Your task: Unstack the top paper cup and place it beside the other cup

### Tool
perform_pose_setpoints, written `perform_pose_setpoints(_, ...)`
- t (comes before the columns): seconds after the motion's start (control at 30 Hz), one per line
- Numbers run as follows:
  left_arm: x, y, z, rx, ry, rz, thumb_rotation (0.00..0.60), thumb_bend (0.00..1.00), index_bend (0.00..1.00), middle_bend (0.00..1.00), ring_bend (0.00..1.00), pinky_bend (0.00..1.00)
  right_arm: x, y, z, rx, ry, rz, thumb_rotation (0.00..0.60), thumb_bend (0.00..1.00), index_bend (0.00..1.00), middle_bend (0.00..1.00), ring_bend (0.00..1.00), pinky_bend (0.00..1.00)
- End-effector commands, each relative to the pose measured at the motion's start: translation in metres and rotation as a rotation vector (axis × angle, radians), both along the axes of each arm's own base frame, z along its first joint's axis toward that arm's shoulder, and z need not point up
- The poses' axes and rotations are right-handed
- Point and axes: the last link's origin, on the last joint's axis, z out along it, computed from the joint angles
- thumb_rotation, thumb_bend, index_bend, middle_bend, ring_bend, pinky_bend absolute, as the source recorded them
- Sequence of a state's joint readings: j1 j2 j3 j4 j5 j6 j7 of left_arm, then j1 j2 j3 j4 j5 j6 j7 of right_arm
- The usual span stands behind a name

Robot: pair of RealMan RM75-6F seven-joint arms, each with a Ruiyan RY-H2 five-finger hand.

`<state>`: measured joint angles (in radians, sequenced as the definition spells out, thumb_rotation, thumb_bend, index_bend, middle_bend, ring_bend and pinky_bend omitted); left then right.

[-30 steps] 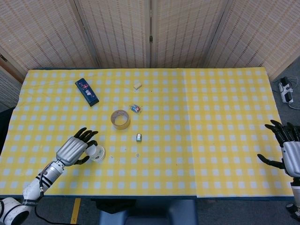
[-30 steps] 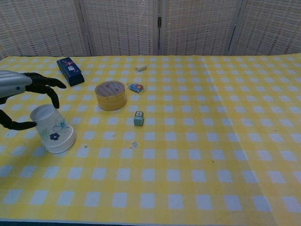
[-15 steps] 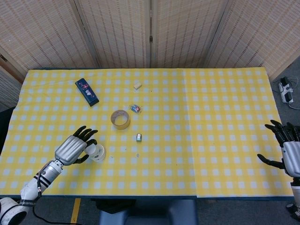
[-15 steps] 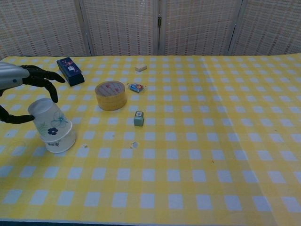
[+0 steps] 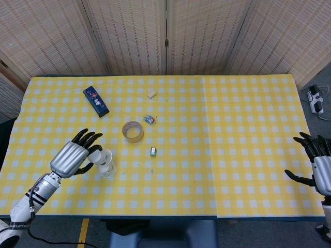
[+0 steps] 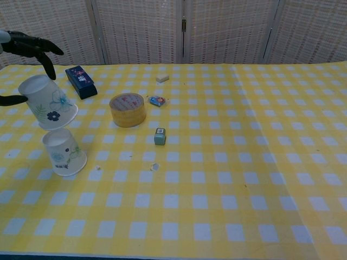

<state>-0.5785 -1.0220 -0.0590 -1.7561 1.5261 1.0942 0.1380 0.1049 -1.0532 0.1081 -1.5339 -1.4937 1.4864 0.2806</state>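
Two white paper cups with a blue flower print are upside down at the table's front left. My left hand (image 5: 69, 158) grips the top cup (image 5: 100, 156) from the side and holds it tilted in the air, clear of the other one. In the chest view the lifted cup (image 6: 47, 105) hangs above and slightly left of the second cup (image 6: 64, 152), which stands on the yellow checked cloth. Dark fingers (image 6: 32, 46) curl over the lifted cup's base. My right hand (image 5: 317, 166) hovers past the table's right edge, fingers spread, holding nothing.
A roll of tape (image 5: 133, 131) lies right of the cups, with a small grey-green block (image 5: 153, 151) near it. Further back are a candy (image 5: 149, 119), a pale eraser (image 5: 151, 94) and a dark blue box (image 5: 95, 101). Woven screens stand behind the table.
My left hand has lifted the top cup up and off the lower cup, moving it left and higher. The lower cup stays on the cloth. The right hand has barely moved.
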Motion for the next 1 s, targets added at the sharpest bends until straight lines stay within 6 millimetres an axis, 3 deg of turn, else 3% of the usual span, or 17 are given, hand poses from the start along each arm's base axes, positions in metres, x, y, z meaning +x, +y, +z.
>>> perform_pose_setpoints(0.03, 0.002, 0.002, 0.008, 0.024, -0.018, 0.003, 0.6, 0.42, 0.38, 0.12, 0.11, 0.01, 0.0, 0.0, 0.0, 0.0, -0.001, -0.001, 0.6, 0.17, 0.2, 0.12, 0.17, 0.04)
perform_pose_setpoints(0.23, -0.004, 0.009, 0.011, 0.037, -0.009, 0.032, 0.6, 0.42, 0.38, 0.13, 0.11, 0.01, -0.001, 0.0, -0.001, 0.0, -0.003, -0.001, 0.6, 0.17, 0.2, 0.12, 0.17, 0.04)
perform_pose_setpoints(0.43, -0.027, 0.017, 0.002, 0.045, 0.075, 0.099, 0.6, 0.43, 0.38, 0.13, 0.11, 0.01, -0.001, 0.001, 0.0, -0.001, -0.001, -0.004, 0.6, 0.17, 0.2, 0.12, 0.17, 0.04)
perform_pose_setpoints(0.67, -0.053, 0.007, -0.005, 0.036, 0.13, 0.17, 0.6, 0.43, 0.38, 0.13, 0.11, 0.01, 0.0, 0.0, -0.002, 0.006, 0.0, -0.001, 0.6, 0.17, 0.2, 0.12, 0.17, 0.04)
perform_pose_setpoints(1.0, -0.064, -0.008, -0.031, -0.041, 0.13, 0.193, 0.6, 0.43, 0.38, 0.13, 0.11, 0.01, 0.005, -0.003, -0.005, 0.018, 0.007, 0.01, 0.6, 0.17, 0.2, 0.12, 0.17, 0.04)
